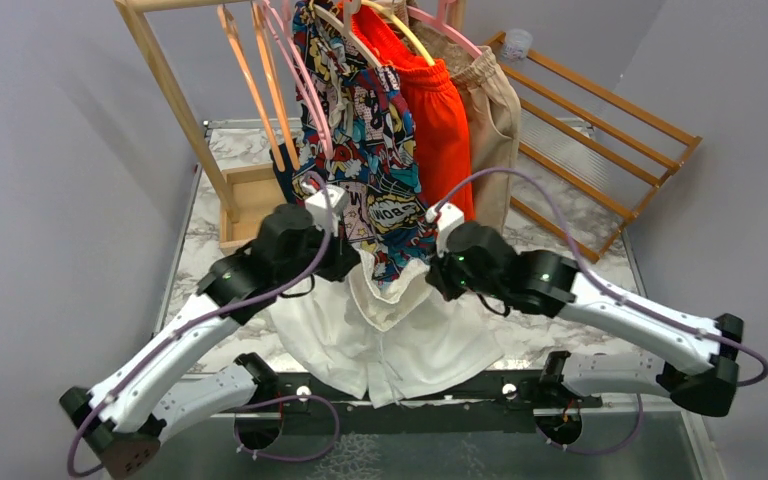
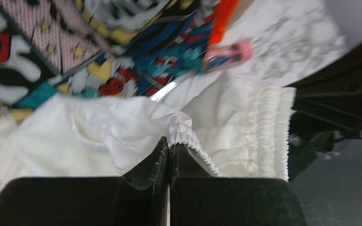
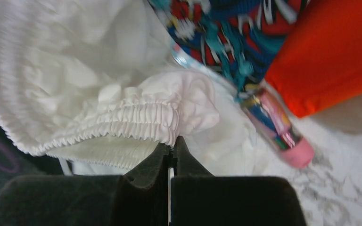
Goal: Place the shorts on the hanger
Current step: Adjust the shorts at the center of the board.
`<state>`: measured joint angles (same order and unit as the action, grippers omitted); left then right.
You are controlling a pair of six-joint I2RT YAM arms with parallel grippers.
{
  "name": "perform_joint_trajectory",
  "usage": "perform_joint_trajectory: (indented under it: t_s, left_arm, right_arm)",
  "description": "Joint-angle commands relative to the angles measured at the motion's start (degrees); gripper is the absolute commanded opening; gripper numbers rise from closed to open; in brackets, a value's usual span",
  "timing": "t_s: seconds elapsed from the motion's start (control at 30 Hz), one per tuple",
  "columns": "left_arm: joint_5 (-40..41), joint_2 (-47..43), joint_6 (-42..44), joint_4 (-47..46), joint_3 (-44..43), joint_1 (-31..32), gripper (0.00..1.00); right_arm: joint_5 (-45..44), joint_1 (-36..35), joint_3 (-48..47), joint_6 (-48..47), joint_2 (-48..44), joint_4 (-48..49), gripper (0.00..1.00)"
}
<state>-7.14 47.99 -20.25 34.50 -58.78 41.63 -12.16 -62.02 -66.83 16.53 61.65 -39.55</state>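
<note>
Keeping the left tool [image 2: 169,147] and right tool [image 3: 172,149] pinched on the shorts [image 1: 390,345], hold them taut while slipping them onto the hanger [image 3: 298,153].

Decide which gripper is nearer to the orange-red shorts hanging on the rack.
Right. The right gripper, pinching the white shorts, sits close below the orange-red shorts; the left gripper is farther left, below the comic-print shorts.
</note>
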Motion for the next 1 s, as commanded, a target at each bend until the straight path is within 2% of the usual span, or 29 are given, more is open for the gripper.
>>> perform_joint_trajectory:
  t_s: [0.0, 0.13, 0.3, 0.43, 0.67, 0.97]
  left_arm:
    - [13.59, 4.41, -6.51, 4.19, 6.29, -0.23, 0.0]
    - [23.95, 3.04, -11.21, 3.91, 10.11, -0.23, 0.0]
    - [28.84, 3.85, -12.11, 3.96, 5.06, -0.23, 0.0]
    - [28.63, 6.77, -14.86, 1.95, 7.76, -0.23, 0.0]
    - [26.23, 9.05, -19.61, -7.91, 21.87, -0.23, 0.0]
    - [26.45, 11.06, -17.74, -9.73, 21.14, -0.23, 0.0]
  right_arm:
    - [-7.74, 2.87, 8.72, 9.92, 1.32, -0.91, 0.01]
    - [-9.32, 7.38, 14.18, 12.97, 1.5, 1.72, 0.01]
    - [-13.77, 8.41, 7.44, 11.71, 0.72, 0.48, 0.01]
    - [-13.28, 8.57, 7.7, 12.95, 4.11, 0.7, 0.01]
    - [-5.92, 8.67, 20.96, 19.2, 8.49, 11.77, 0.01]
    - [-3.85, 8.67, 21.97, 19.03, 10.53, 15.02, 0.01]
